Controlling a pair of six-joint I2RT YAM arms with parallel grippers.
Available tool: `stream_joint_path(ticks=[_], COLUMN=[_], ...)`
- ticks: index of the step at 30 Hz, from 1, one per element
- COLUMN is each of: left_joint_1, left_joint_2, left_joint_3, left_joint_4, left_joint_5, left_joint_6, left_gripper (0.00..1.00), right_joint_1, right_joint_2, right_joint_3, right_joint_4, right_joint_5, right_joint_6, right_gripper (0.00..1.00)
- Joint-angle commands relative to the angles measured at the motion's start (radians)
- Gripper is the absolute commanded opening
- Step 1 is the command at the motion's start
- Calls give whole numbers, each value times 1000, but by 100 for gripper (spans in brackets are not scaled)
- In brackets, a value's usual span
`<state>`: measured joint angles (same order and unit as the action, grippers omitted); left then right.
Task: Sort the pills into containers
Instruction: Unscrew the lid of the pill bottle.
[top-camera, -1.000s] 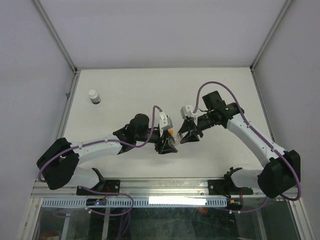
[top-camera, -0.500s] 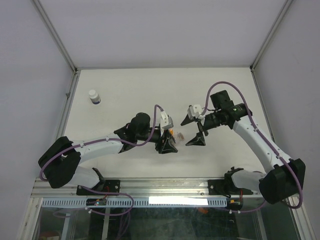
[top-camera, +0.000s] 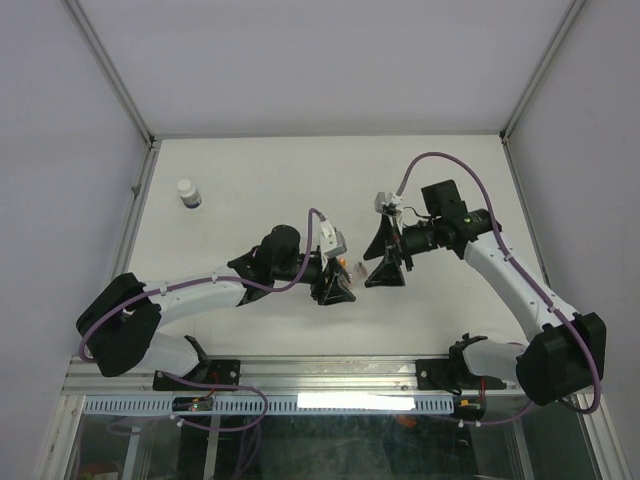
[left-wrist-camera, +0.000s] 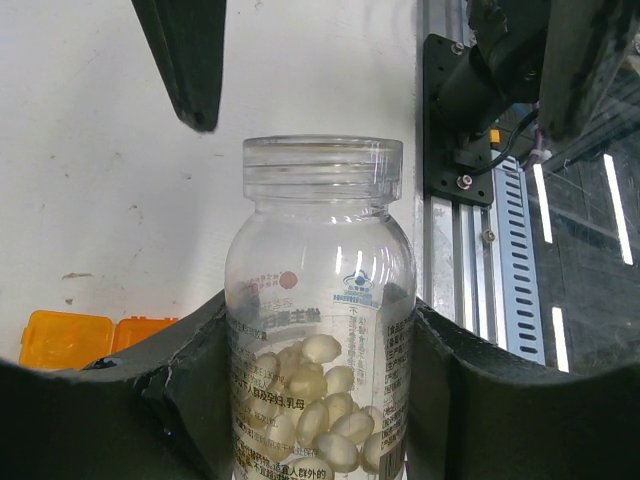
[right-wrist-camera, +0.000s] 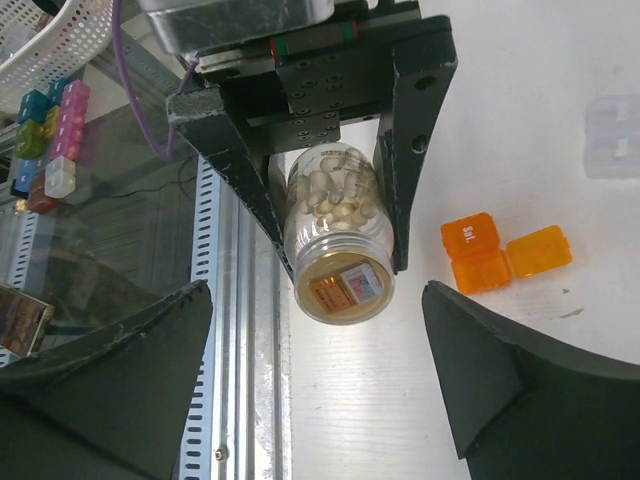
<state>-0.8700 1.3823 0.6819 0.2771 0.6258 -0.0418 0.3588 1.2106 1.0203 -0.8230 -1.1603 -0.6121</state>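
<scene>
We see the left gripper (top-camera: 335, 285) clamped on a clear plastic bottle (left-wrist-camera: 320, 300), its two dark fingers (left-wrist-camera: 200, 380) pressing the labelled body from either side, roughly at the middle of the white table (top-camera: 250, 170). The bottle has a clear cap on. Its threaded mouth points away from the left wrist and towards the right arm. The pills (left-wrist-camera: 320, 390), pale cream ovals, lie heaped in the end of the bottle nearest the left gripper's palm, and we can make out none loose on the table. The right gripper (top-camera: 383, 256) stands just beyond the bottle's mouth with its fingers spread wide apart and nothing between them. In the right wrist view both of its fingertips (right-wrist-camera: 440, 310) frame the bottle without touching it, and in the left wrist view one of its fingers hangs above the mouth, apart from it. On the table beside the bottle lie small orange pill boxes (right-wrist-camera: 478, 255) with closed lids, one printed "Sat", and a little farther off a clear pill box (right-wrist-camera: 613, 135). A white bottle with a dark band (top-camera: 188, 192) stands upright well apart, near the table's far left edge. Past the table's near rail we see a white basket (right-wrist-camera: 50, 45) and a strip of coloured pill cases (right-wrist-camera: 50, 140).
</scene>
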Motion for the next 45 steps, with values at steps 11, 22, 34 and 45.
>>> stream_joint_path(ticks=[11,22,34,45], left_joint_1=[-1,0,0,0], left_joint_2=[-34,-27,15,-19], left_joint_3=[36,38,57,32], left_joint_4=[58,55,42,50], left_joint_5=[-27,29,113,76], left_joint_6=[-4,-5,-6,2], left_gripper=[0,0,0,0], right_joint_1=[80,81,143,110], right_joint_2=[49,38,28,-40], right_joint_3=[5,14,97,124], right_joint_4=[92,22,-217,-142], right_joint_5=[59,8,118,140], right_joint_6=[142,-59,-888,-399], right_gripper=[62,5,12,90])
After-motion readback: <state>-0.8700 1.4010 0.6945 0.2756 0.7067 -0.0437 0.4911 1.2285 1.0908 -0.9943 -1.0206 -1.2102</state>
